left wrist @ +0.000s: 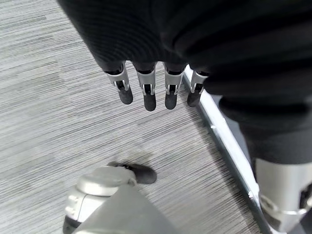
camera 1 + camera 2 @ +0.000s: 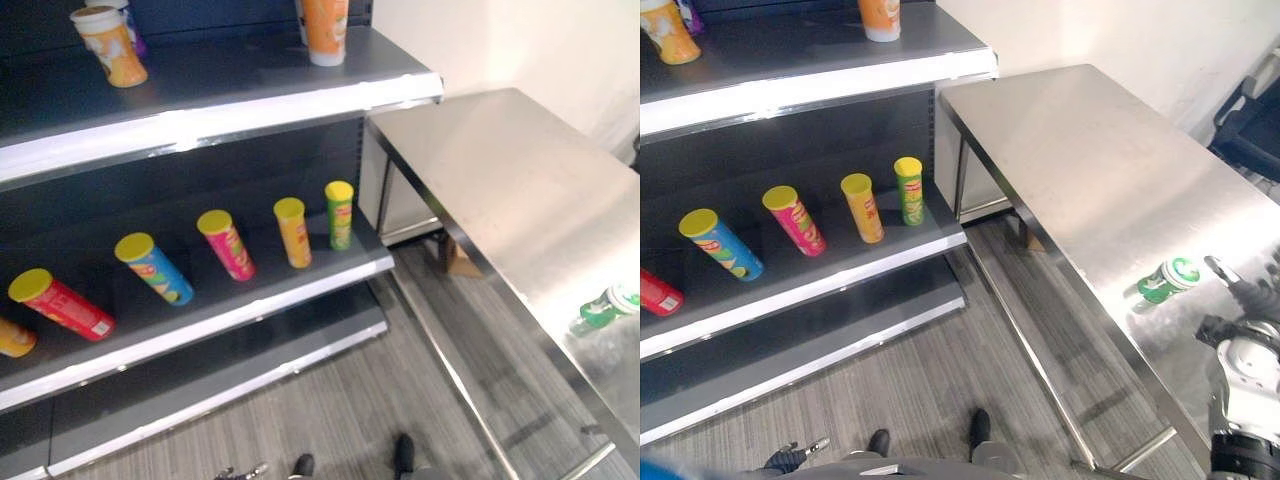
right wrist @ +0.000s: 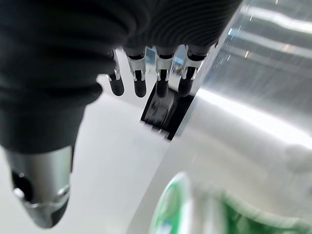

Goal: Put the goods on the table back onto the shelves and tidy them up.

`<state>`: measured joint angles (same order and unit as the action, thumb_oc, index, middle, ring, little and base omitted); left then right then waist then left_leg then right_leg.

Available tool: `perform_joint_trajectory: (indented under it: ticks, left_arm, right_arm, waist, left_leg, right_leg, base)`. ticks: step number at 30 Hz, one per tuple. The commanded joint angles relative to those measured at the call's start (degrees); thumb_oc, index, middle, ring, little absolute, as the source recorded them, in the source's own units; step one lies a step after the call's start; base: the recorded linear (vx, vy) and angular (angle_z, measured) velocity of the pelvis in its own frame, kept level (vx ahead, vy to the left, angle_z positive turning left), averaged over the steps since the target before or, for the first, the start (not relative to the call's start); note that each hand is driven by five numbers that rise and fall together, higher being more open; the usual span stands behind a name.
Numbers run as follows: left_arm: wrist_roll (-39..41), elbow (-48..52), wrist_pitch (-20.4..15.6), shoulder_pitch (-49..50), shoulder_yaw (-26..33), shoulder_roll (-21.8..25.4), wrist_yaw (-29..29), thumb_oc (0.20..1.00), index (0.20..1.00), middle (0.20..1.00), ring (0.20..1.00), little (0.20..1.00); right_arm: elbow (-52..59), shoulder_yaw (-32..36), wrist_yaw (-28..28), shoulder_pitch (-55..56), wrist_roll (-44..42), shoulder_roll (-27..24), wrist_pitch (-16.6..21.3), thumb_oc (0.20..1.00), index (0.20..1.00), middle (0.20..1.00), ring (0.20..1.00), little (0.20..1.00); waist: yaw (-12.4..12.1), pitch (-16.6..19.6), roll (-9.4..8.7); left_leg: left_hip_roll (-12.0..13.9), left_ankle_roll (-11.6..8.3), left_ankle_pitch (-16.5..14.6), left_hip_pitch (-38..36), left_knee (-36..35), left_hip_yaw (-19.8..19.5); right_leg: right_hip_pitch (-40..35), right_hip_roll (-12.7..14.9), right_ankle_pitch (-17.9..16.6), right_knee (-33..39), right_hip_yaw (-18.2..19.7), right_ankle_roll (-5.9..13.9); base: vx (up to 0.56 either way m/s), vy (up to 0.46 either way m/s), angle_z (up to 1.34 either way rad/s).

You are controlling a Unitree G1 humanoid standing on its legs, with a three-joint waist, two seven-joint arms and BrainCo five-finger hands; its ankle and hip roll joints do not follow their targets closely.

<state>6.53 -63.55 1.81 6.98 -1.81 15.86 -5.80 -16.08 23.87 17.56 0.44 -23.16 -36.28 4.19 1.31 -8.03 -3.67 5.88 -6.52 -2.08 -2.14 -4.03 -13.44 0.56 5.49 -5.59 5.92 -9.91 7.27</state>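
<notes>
A green can with a white lid (image 2: 1167, 280) stands upright on the steel table (image 2: 1090, 160), near the table's front edge. My right hand (image 2: 1248, 352) hovers just to the right of it, open, fingers (image 3: 161, 85) straight, holding nothing; the can (image 3: 195, 214) shows close beneath that hand. My left hand (image 1: 146, 92) hangs low over the floor, open and empty. On the middle shelf (image 2: 250, 300) several tall snack cans stand upright in a row: red (image 2: 62, 305), blue (image 2: 155, 268), pink (image 2: 227, 244), orange (image 2: 293, 232), green (image 2: 340, 215).
The upper shelf (image 2: 250, 110) carries orange cups (image 2: 110, 45) and an orange can (image 2: 325, 30). A lower shelf (image 2: 200, 390) sits near the floor. A cardboard piece (image 2: 458, 258) lies under the table. A dark chair (image 2: 1250, 120) stands beyond the table's far right.
</notes>
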Motion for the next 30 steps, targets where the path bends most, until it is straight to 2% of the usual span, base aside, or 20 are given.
perform_joint_trajectory:
  ticks: [1,5,7,8,11,17,24,26,30]
  left_arm:
    - [0.54,-1.61,-0.59,-2.03,-0.92,2.59,0.35,1.000,1.000,1.000,1.000,1.000]
    - [0.31,-1.57,-0.72,-2.45,-1.19,2.10,0.40,1.000,1.000,1.000,1.000,1.000]
    - [-0.03,-1.36,-0.81,-3.21,-1.14,1.65,0.28,1.000,1.000,1.000,1.000,1.000]
    - [-0.04,-1.34,-0.79,-3.19,-1.17,1.63,0.28,1.000,1.000,1.000,1.000,1.000]
    - [-1.14,0.27,-0.82,-3.45,-1.09,0.89,0.38,1.000,1.000,1.000,1.000,1.000]
    - [-3.29,-0.05,-1.10,-3.46,-0.83,0.98,0.48,1.000,1.000,1.000,1.000,1.000]
    - [-3.91,-0.58,-1.33,-3.01,0.14,1.90,0.55,1.000,1.000,1.000,1.000,1.000]
    - [-3.96,-0.55,-1.31,-2.82,0.49,2.07,0.53,1.000,1.000,1.000,1.000,1.000]
    - [-3.62,-0.73,-1.38,-2.73,0.47,1.82,0.35,1.000,1.000,1.000,1.000,1.000]
  right_arm:
    - [4.40,1.47,-0.95,-1.27,-3.78,-2.04,5.31,1.000,1.000,1.000,1.000,1.000]
    - [5.68,0.92,-1.88,-0.38,-2.39,-2.49,4.66,1.000,1.000,1.000,1.000,1.000]
    - [6.26,1.18,-2.98,2.47,1.19,-4.12,2.80,1.000,1.000,1.000,1.000,1.000]
    - [6.30,1.22,-2.98,2.52,1.22,-4.12,2.76,1.000,1.000,1.000,1.000,1.000]
    - [6.70,1.70,-4.41,6.35,7.67,-5.89,-0.40,1.000,1.000,1.000,1.000,1.000]
    - [8.12,1.66,-7.76,10.73,14.33,-8.86,-2.44,1.000,1.000,1.000,1.000,1.000]
    - [9.33,1.38,-9.61,12.00,15.91,-9.83,-2.77,1.000,1.000,1.000,1.000,1.000]
    - [9.37,0.80,-9.69,11.59,16.75,-9.89,-3.07,0.200,0.200,0.200,0.200,0.200]
    - [9.02,0.09,-8.47,10.08,17.19,-9.13,-2.84,0.200,0.200,0.200,0.200,0.200]
  waist:
    - [-0.56,1.33,0.30]
    - [-0.29,1.35,1.05]
    - [0.77,0.82,0.84]
    - [0.70,0.79,0.82]
    - [1.95,0.15,0.39]
    - [2.45,0.71,0.68]
    - [2.63,1.27,0.69]
    - [2.51,1.37,0.74]
    - [2.29,1.53,0.74]
  left_leg:
    - [2.32,-2.06,0.43,1.11,-0.97,6.92]
    - [3.23,-2.94,1.26,1.66,-0.97,7.39]
    - [3.51,-3.07,2.49,2.34,-0.47,11.02]
    - [3.47,-3.05,2.49,2.27,-0.47,11.08]
    - [3.51,-1.59,1.53,3.86,3.06,19.13]
    - [3.20,-1.21,1.85,1.96,0.80,20.72]
    - [2.69,-0.99,1.62,0.65,-0.64,21.12]
    - [2.60,-0.95,1.43,0.28,-0.82,21.10]
    - [2.54,-0.94,1.34,0.00,-0.96,20.96]
  right_leg:
    - [0.40,1.41,4.36,-1.13,0.40,1.92]
    - [-0.48,0.75,5.51,-0.99,-1.01,1.27]
    - [-1.35,1.43,5.81,-0.92,-2.44,1.19]
    - [-1.38,1.47,5.82,-0.92,-2.39,1.21]
    - [-1.41,2.32,5.28,-1.01,-2.73,1.31]
    - [-1.50,2.59,5.22,-1.24,-2.08,1.64]
    - [-0.97,3.13,5.00,-1.87,-1.36,1.99]
    - [-0.98,3.19,4.94,-1.86,-1.21,2.10]
    - [-1.08,3.18,4.93,-1.76,-1.18,2.20]
  base:
    - [0.03,-0.087,0.07]
    - [0.02,-0.058,0.13]
    - [0.00,-0.011,0.26]
    - [-0.03,0.021,0.32]
    - [-0.05,0.020,0.49]
    - [0.01,0.033,-0.01]
    - [0.01,0.031,-0.07]
    - [0.00,0.000,0.00]
    - [0.00,0.000,0.00]
